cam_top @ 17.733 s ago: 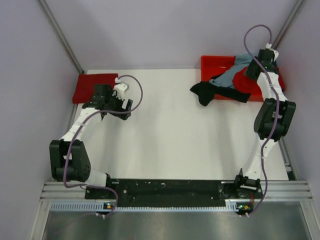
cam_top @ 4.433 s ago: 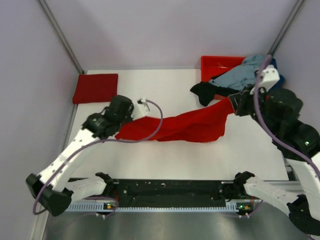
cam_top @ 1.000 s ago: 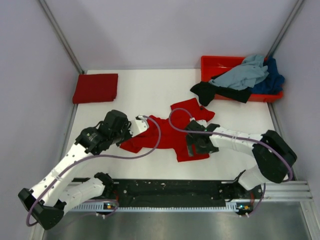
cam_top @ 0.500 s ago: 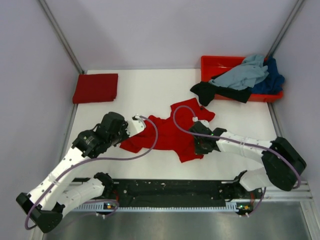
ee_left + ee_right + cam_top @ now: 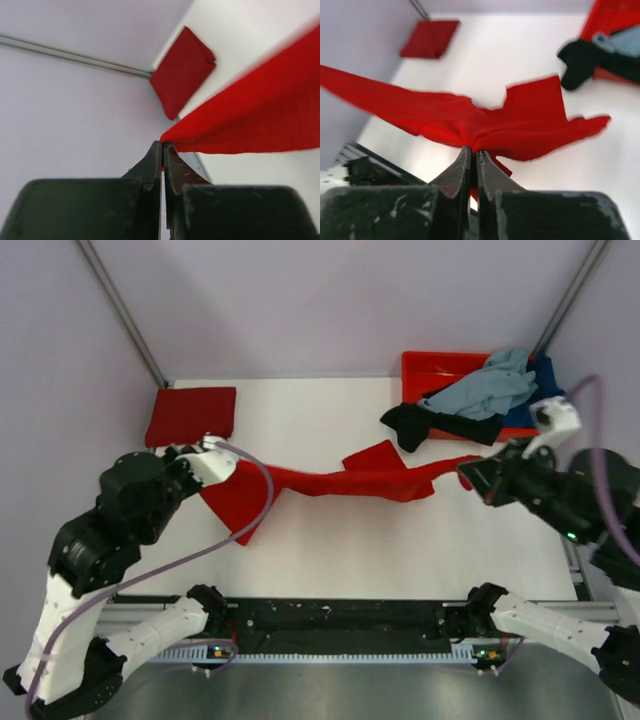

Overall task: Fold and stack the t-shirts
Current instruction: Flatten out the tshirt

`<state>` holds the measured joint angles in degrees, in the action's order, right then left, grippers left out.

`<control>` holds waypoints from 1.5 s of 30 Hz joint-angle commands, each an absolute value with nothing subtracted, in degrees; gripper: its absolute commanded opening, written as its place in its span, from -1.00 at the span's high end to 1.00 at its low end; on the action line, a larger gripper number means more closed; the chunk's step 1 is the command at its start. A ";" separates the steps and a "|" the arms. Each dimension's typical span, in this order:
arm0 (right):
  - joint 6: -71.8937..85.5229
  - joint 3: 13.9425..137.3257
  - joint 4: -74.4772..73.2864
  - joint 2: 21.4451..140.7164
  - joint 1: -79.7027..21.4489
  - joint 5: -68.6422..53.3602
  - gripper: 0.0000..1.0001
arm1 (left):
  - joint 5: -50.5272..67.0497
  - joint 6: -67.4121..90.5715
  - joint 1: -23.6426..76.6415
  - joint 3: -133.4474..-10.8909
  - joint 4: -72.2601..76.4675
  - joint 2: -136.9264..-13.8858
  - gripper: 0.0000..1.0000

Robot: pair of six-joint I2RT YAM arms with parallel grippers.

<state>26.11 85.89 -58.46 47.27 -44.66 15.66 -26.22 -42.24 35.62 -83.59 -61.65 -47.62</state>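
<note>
A bright red t-shirt (image 5: 340,483) hangs stretched between both grippers above the white table (image 5: 330,550). My left gripper (image 5: 203,448) is shut on its left end, seen as a red edge (image 5: 250,115) at my closed fingertips (image 5: 162,146). My right gripper (image 5: 470,472) is shut on the right end, the cloth (image 5: 485,122) bunching at its tips (image 5: 472,150). A folded darker red t-shirt (image 5: 191,415) lies at the back left, also in the left wrist view (image 5: 182,70). Grey-blue (image 5: 485,385), black (image 5: 420,422) and dark blue (image 5: 545,390) t-shirts are heaped at the back right.
A rigid red-orange tray (image 5: 432,364) holds the heap of shirts at the back right, the black one spilling over its front. Grey walls (image 5: 60,390) close in on both sides. The black base rail (image 5: 340,620) runs along the near edge.
Both grippers have lifted and pulled apart, drawing the crumpled bright red t-shirt into a taut band. The right gripper shut on the cloth and swung to the right; the left arm rose toward the back left.
</note>
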 commanded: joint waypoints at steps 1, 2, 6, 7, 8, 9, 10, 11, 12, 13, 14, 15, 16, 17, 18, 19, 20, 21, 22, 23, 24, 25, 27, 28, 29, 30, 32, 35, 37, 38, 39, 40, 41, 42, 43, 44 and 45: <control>20.22 98.23 -66.27 45.09 -44.30 8.37 1.00 | -30.31 -46.23 35.42 -92.44 -66.70 -46.23 1.00; 20.04 100.70 -66.53 45.17 -44.21 7.31 1.00 | -31.63 -46.75 35.42 -94.72 -67.14 -46.40 1.00; 18.99 110.46 -66.80 46.23 -44.21 4.40 1.00 | -36.56 -49.74 35.42 -102.90 -66.80 -47.11 1.00; 18.81 112.83 -66.88 46.67 -44.21 4.22 1.00 | -37.00 -50.18 35.33 -104.57 -66.88 -47.20 1.00; 18.72 114.94 -66.71 47.10 -44.21 3.78 1.00 | -37.44 -50.62 35.42 -105.72 -66.88 -47.28 1.00; 18.63 116.87 -66.71 47.54 -44.21 2.91 1.00 | -37.62 -50.62 35.33 -106.86 -67.23 -47.46 1.00; 18.55 119.07 -66.80 48.07 -44.21 1.77 1.00 | -37.44 -50.54 35.42 -107.40 -67.67 -47.46 1.00; 18.46 120.74 -66.54 48.60 -44.21 0.28 1.00 | -36.75 -50.10 35.33 -107.75 -68.46 -47.37 1.00; 18.28 121.81 -66.27 49.13 -44.30 -1.39 1.00 | -35.87 -49.58 35.42 -107.75 -69.34 -47.37 1.00; 18.28 122.51 -66.01 49.48 -44.21 -2.02 1.00 | -34.64 -48.87 35.42 -107.75 -70.39 -47.37 1.00; 18.37 122.69 -65.74 49.83 -44.21 -2.46 1.00 | -33.50 -48.08 35.33 -107.58 -71.44 -47.55 1.00; 18.37 122.70 -65.39 50.27 -44.21 -2.81 1.00 | -32.36 -47.38 35.42 -107.67 -71.98 -47.72 1.00; 18.20 122.78 -65.48 51.14 -44.30 -2.90 1.00 | -31.91 -47.11 35.42 -107.67 -72.24 -48.07 1.00; 17.76 122.96 -65.39 52.02 -44.30 -2.81 1.00 | -31.90 -47.02 35.42 -107.67 -71.90 -48.25 1.00; 16.71 123.57 -65.39 52.90 -44.21 -1.94 1.00 | -32.08 -47.11 35.42 -107.75 -71.20 -48.77 1.00; 15.92 124.53 -65.48 54.39 -44.21 -0.28 1.00 | -32.43 -47.28 35.42 -107.75 -70.23 -49.48 1.00; 15.04 125.67 -65.48 55.62 -44.30 3.83 1.00 | -32.95 -47.37 35.85 -107.75 -69.35 -50.27 1.00; 13.81 127.08 -65.48 57.64 -44.30 6.65 1.00 | -34.26 -47.37 36.12 -107.58 -67.78 -51.40 1.00; 12.58 128.31 -65.39 59.83 -44.21 9.72 1.00 | -36.37 -47.55 36.21 -106.71 -65.50 -52.55 1.00; 10.92 129.80 -65.30 62.03 -44.21 11.93 1.00 | -39.26 -48.07 36.21 -105.22 -62.96 -54.04 1.00; 8.98 130.95 -64.95 65.71 -44.21 14.30 1.00 | -41.90 -48.86 36.30 -103.73 -59.88 -55.44 1.00; 6.88 131.74 -64.69 68.27 -44.12 16.07 1.00 | -42.45 -49.13 36.21 -102.67 -58.37 -57.11 1.00; 5.19 132.97 -63.29 73.63 -40.72 17.67 1.00 | -40.97 -47.91 36.12 -102.39 -57.13 -61.33 1.00; 5.10 133.33 -62.41 75.57 -37.30 14.45 1.00 | -40.00 -47.55 35.43 -102.31 -56.43 -62.83 1.00; 5.97 133.16 -61.27 77.41 -33.44 11.37 1.00 | -38.16 -47.37 34.46 -102.04 -55.56 -64.49 1.00; 6.67 132.72 -59.87 79.35 -30.01 8.55 1.00 | -37.01 -47.72 33.15 -101.43 -53.89 -65.82 1.00; 8.35 134.11 -55.47 84.80 -23.21 3.69 1.00 | -35.68 -51.40 28.23 -99.41 -45.64 -70.03 1.00; 7.56 143.05 -52.39 91.47 -21.80 2.82 1.00 | -35.60 -54.84 23.13 -103.25 -37.55 -76.18 1.00; 7.29 149.04 -49.67 95.70 -21.10 4.64 1.00 | -34.90 -55.28 20.58 -109.30 -34.64 -80.66 1.00; 6.95 150.37 -47.22 96.23 -20.92 6.31 1.00 | -34.54 -55.20 19.70 -112.29 -33.24 -83.38 1.00; 6.60 150.12 -44.59 96.07 -20.66 8.50 1.00 | -34.54 -55.28 18.99 -115.46 -31.66 -85.24 1.00; 5.98 148.99 -41.25 95.54 -20.31 10.87 1.00 | -34.63 -55.72 18.46 -117.66 -29.90 -86.21 1.00; 5.37 147.76 -38.44 94.75 -19.95 12.38 1.00 | -34.63 -56.33 18.20 -118.90 -28.23 -86.83 1.00; 4.58 146.96 -36.67 93.88 -19.34 12.22 1.00 | -34.37 -57.03 18.19 -119.52 -27.34 -87.01 1.00; 3.79 146.69 -35.52 93.43 -18.90 12.30 1.00 | -33.76 -57.48 18.19 -119.44 -26.90 -86.92 1.00; 2.74 146.69 -35.33 92.91 -18.72 12.04 1.00 | -33.14 -57.39 18.19 -119.18 -27.68 -86.75 1.00; 1.33 146.08 -35.59 92.20 -18.81 10.91 1.00 | -32.87 -57.39 18.19 -117.87 -27.95 -86.23 1.00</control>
<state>5.85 143.79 -47.03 98.30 -20.38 8.91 -34.02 -55.70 18.31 -115.57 -35.70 -89.38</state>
